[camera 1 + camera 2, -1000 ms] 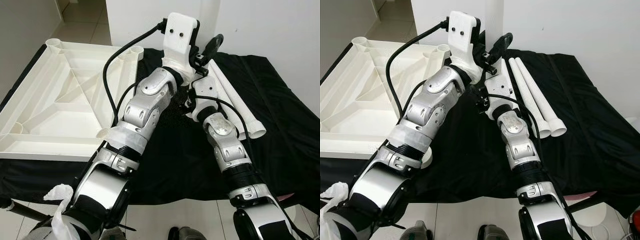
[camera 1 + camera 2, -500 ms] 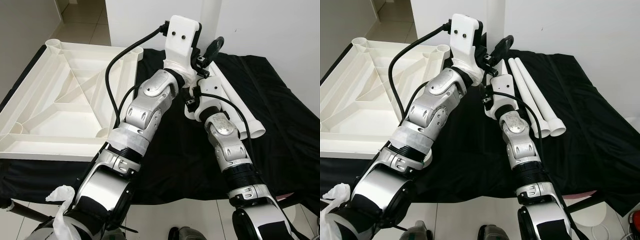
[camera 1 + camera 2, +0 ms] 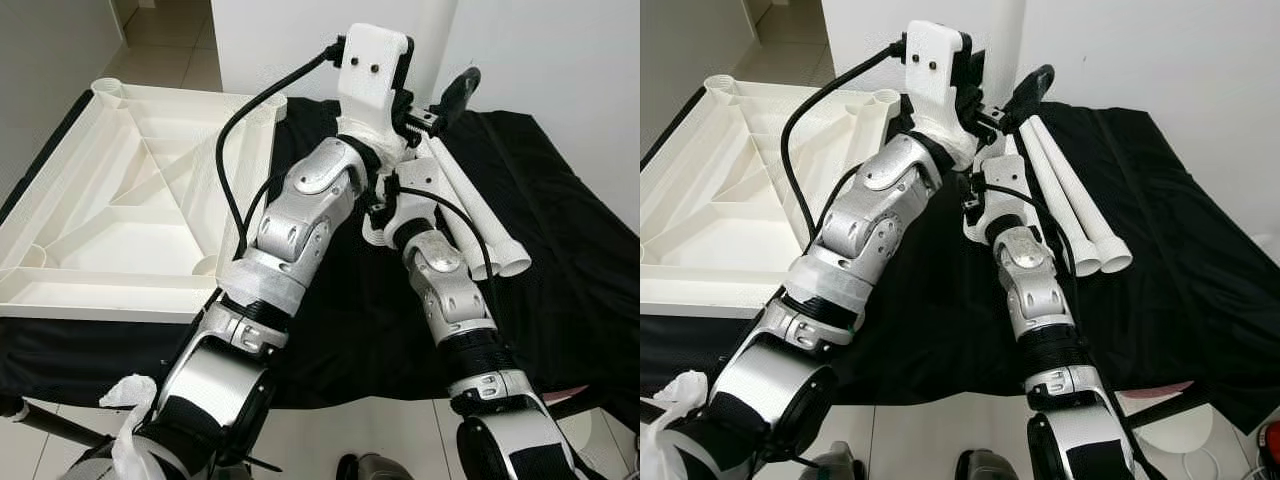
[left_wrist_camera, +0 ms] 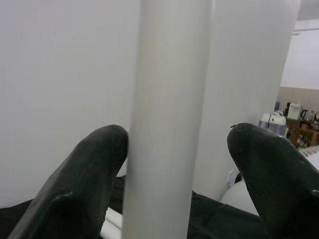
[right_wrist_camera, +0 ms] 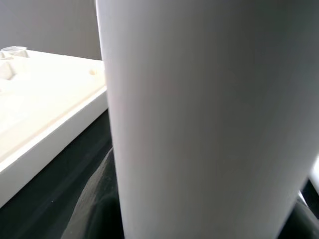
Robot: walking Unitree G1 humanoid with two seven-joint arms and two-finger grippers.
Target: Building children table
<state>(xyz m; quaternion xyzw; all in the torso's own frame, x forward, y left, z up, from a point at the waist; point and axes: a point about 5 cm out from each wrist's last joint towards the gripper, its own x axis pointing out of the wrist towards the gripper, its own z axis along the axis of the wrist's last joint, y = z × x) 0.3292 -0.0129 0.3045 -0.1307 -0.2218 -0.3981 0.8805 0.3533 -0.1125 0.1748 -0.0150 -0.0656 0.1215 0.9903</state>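
Now both arms are at a white table leg point(image 4: 167, 124): the left gripper point(image 4: 174, 164) jaws stand apart around it, the right gripper's jaws I cannot tell; seating it in the upturned tabletop point(image 3: 120, 190) seems next.

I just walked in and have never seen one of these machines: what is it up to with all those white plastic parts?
It is putting together a small table. The white tabletop lies upside down on a black cloth, its corner sockets facing up. Both arms reach forward together: a white table leg stands between the fingers of the left gripper, and the right gripper's camera looks at a white leg up close. Two more legs lie on the cloth to the robot's right.
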